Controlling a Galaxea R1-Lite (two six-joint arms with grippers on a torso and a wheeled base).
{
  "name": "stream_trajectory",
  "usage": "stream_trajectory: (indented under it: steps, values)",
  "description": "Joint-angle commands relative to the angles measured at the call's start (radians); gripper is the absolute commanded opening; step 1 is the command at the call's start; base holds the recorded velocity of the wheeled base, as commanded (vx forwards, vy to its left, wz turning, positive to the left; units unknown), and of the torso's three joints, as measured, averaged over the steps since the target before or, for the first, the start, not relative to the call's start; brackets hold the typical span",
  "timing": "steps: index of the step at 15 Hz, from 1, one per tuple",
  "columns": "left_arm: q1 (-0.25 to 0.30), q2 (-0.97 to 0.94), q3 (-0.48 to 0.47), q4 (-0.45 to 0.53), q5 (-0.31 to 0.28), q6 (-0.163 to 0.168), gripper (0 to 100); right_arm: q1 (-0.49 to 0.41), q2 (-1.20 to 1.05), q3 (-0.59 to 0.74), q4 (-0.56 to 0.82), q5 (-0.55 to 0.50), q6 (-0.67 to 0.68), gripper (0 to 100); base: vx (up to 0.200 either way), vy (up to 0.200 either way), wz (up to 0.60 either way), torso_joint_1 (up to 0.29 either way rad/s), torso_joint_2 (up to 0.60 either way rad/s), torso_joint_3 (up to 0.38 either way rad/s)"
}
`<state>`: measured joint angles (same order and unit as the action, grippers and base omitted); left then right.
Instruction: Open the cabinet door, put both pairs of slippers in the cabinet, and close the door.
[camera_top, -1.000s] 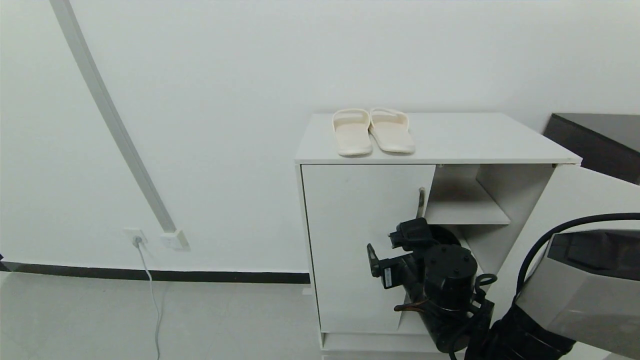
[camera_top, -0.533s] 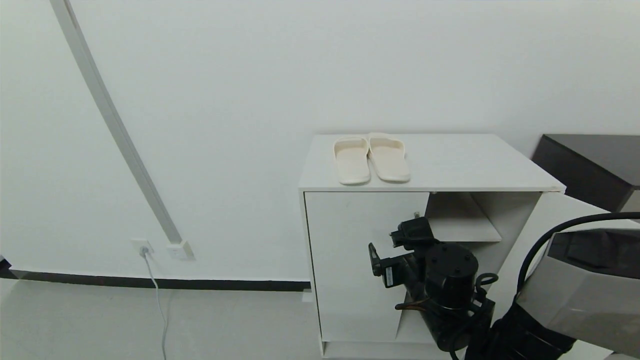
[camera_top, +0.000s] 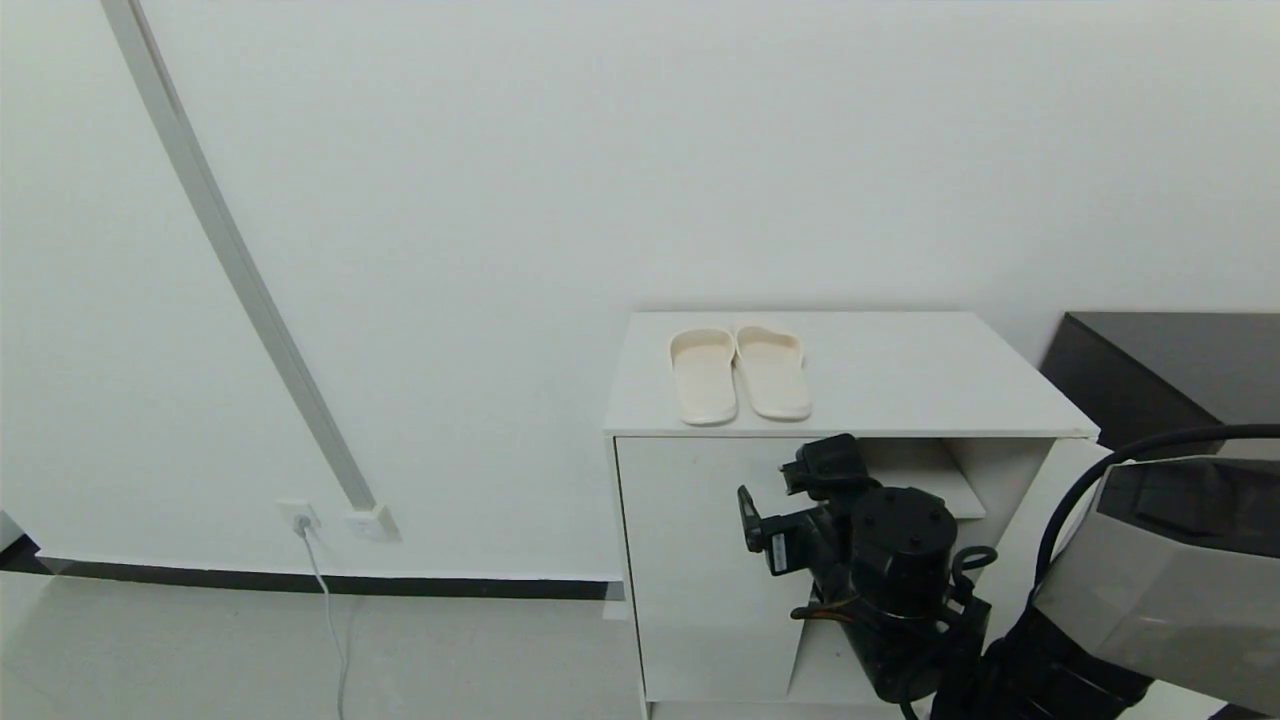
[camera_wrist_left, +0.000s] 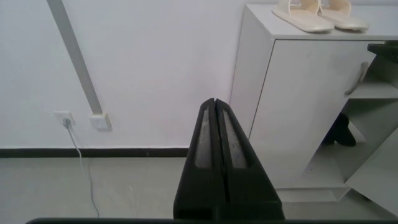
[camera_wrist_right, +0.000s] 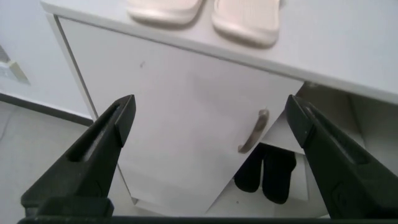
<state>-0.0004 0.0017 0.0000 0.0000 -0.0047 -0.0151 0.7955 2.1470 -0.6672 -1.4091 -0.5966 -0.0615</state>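
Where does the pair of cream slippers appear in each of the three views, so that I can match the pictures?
Head view: the cream slippers lie side by side on the cabinet top, toward its left end.
Left wrist view: the same pair lies on the cabinet top, above the closed door.
Right wrist view: the pair lies directly above that door.
Shared landmark: the closed door under the slippers.

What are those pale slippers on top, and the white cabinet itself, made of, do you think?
The cream slippers look like moulded foam or soft rubber: each seems one piece, matte, with thick rounded edges. The cabinet looks like white laminated board: flat, smooth panels with sharp square edges and a faint sheen. Its handle seems to be brushed metal, though painted plastic is possible.
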Motion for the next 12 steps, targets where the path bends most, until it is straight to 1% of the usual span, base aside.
stream_trajectory:
  steps: [1, 5, 6, 7, 8, 9, 10, 11, 12]
  values:
    - [0.000, 0.000, 0.000, 0.000, 0.000, 0.000, 0, 0.001, -0.003, 0.005, -0.001, 0.000, -0.001, 100, 0.000, 0.000, 0.00, 0.227, -0.48, -0.271]
    - [0.000, 0.000, 0.000, 0.000, 0.000, 0.000, 0, -0.010, 0.008, 0.005, -0.007, 0.003, -0.021, 100, 0.000, 0.000, 0.00, 0.187, -0.41, -0.223]
    - [0.000, 0.000, 0.000, 0.000, 0.000, 0.000, 0, -0.012, 0.014, 0.003, -0.022, 0.003, -0.032, 100, 0.000, 0.000, 0.00, 0.056, -0.11, -0.046]
    - [-0.001, 0.000, 0.000, 0.000, 0.000, 0.001, 0, -0.016, 0.022, 0.000, -0.063, 0.004, -0.077, 100, 0.000, 0.000, 0.00, 0.000, 0.00, 0.000]
    - [0.000, 0.000, 0.000, 0.000, 0.000, 0.003, 0, -0.018, 0.017, -0.025, -0.059, 0.009, -0.097, 100, 0.000, 0.000, 0.00, 0.000, 0.00, 0.000]
    - [0.000, 0.000, 0.000, 0.000, 0.000, 0.003, 0, -0.018, 0.016, -0.084, -0.014, 0.009, -0.098, 100, 0.000, 0.000, 0.00, 0.000, 0.00, 0.000]
    - [0.000, 0.000, 0.000, 0.000, 0.000, 0.004, 0, -0.018, 0.005, -0.138, 0.059, 0.009, -0.097, 100, 0.000, 0.000, 0.00, 0.000, 0.00, 0.000]
    - [0.000, 0.000, 0.000, 0.000, 0.000, 0.009, 0, -0.018, -0.033, -0.219, 0.202, 0.009, -0.080, 100, 0.000, 0.000, 0.00, 0.000, 0.00, 0.000]
    - [0.000, 0.000, 0.000, 0.000, 0.000, 0.009, 0, -0.015, -0.067, -0.316, 0.368, 0.009, -0.023, 100, 0.000, 0.000, 0.00, 0.000, 0.00, 0.000]
